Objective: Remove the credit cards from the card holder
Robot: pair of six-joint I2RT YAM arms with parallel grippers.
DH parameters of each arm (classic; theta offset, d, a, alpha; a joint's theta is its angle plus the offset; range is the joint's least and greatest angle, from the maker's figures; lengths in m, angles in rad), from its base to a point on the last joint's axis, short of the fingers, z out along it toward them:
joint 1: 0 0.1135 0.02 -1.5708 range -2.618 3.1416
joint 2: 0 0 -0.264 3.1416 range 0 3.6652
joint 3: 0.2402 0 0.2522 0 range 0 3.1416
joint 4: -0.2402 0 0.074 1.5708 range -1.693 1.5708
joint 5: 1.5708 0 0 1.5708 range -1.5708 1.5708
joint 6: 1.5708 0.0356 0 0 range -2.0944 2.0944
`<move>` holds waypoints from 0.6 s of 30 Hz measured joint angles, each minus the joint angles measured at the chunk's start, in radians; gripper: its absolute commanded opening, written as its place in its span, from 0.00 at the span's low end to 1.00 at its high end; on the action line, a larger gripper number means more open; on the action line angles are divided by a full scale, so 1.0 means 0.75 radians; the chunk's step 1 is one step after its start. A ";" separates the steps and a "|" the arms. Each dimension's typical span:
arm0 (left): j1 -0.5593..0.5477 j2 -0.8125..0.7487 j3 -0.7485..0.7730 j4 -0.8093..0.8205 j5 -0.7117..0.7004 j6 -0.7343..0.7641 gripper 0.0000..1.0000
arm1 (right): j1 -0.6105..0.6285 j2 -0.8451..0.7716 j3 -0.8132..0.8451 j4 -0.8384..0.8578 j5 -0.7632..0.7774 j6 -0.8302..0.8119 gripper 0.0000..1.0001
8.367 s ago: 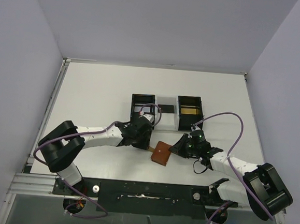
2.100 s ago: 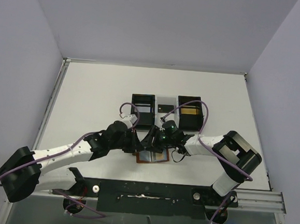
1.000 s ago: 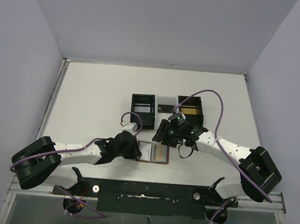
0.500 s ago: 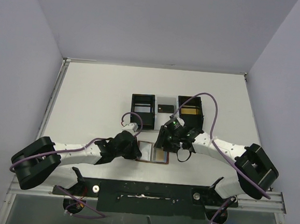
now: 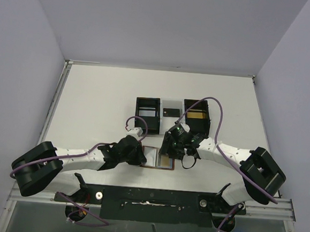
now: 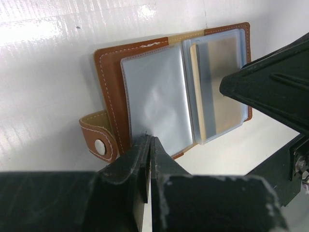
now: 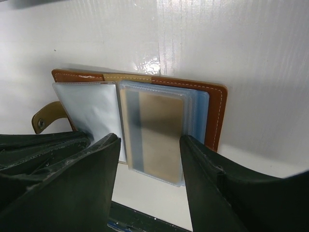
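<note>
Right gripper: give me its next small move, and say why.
Probably lower and close on the gold card, then slide it out of its pocket. The wallet lies open, the shut left gripper seems to pin the clear sleeve, and the open right gripper hovers astride that card.

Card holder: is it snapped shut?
No, the card holder lies spread open, a credit card visible inside its clear sleeve.

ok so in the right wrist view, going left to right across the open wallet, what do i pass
snap tab → clear pocket with no card showing → credit card in its sleeve → brown leather right edge of the card holder
</note>
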 measured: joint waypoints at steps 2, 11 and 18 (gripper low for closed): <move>-0.001 0.000 0.001 0.000 0.003 0.002 0.02 | 0.004 -0.001 -0.001 0.002 0.003 0.004 0.54; -0.001 0.000 0.010 -0.004 0.012 0.006 0.02 | 0.033 0.005 0.015 -0.027 0.058 0.028 0.54; -0.001 0.000 0.010 -0.012 0.011 0.007 0.01 | 0.062 0.016 0.039 -0.083 0.105 0.031 0.52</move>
